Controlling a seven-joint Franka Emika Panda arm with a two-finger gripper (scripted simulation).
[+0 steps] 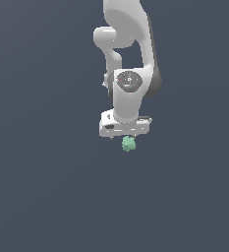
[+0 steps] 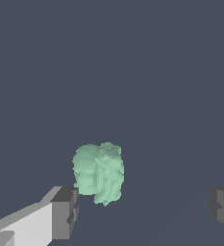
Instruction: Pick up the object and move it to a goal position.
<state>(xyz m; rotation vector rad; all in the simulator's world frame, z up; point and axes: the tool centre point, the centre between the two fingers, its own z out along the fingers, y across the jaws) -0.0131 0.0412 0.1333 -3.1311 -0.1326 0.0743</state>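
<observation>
Zero grasp so far: gripper [image 2: 142, 211] wide open over object [image 2: 99, 175], holding nothing. Pickup, move to goal both left.

Nothing here can be read. The only thing resembling a marking is a small round panel [image 1: 129, 80] on the arm's wrist housing, just above the middle of the exterior view's frame, with a few tiny dots and light patches on it, too small to make out as letters or numbers. No text shows anywhere in the wrist view.
</observation>
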